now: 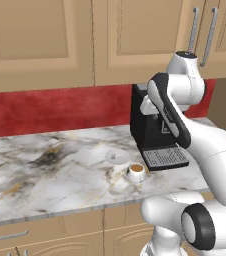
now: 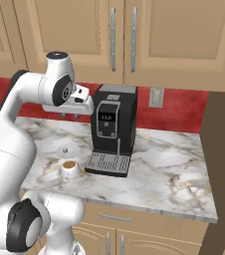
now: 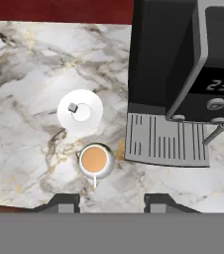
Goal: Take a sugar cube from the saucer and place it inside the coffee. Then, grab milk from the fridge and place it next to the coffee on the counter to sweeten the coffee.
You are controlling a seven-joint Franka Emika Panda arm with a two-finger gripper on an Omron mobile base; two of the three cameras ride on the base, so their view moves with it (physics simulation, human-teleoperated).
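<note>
The sugar cube (image 3: pixel 73 107) sits on the saucer (image 3: pixel 91 119), a little left of the plate's middle, in the centre-left of the hand view. It looks tiny, rigid and very light — likely to skid on the smooth plate or pop out of a hard pinch, and brittle enough to crumble, so I would take it across 2 opposite flat faces with a gentle, square squeeze. In the left base view the saucer (image 1: pixel 116 157) is a pale disc at mid-frame; the cube is just a small grey speck on it.

Just below the saucer in the hand view stands the coffee (image 3: pixel 95 160), brown liquid showing, near the plate but apart from it.

The gripper (image 3: pixel 110 201) hovers high above both, its 2 tips parted with nothing between them — empty and well clear of the cube.

All this rests on the counter (image 1: pixel 45 165), veined marble, hard and slick. To the right stands a black coffee machine (image 2: pixel 112 129), its drip tray close beside the cup. Behind runs a red backsplash (image 1: pixel 50 107), with beige cabinets (image 2: pixel 174 35) above.
</note>
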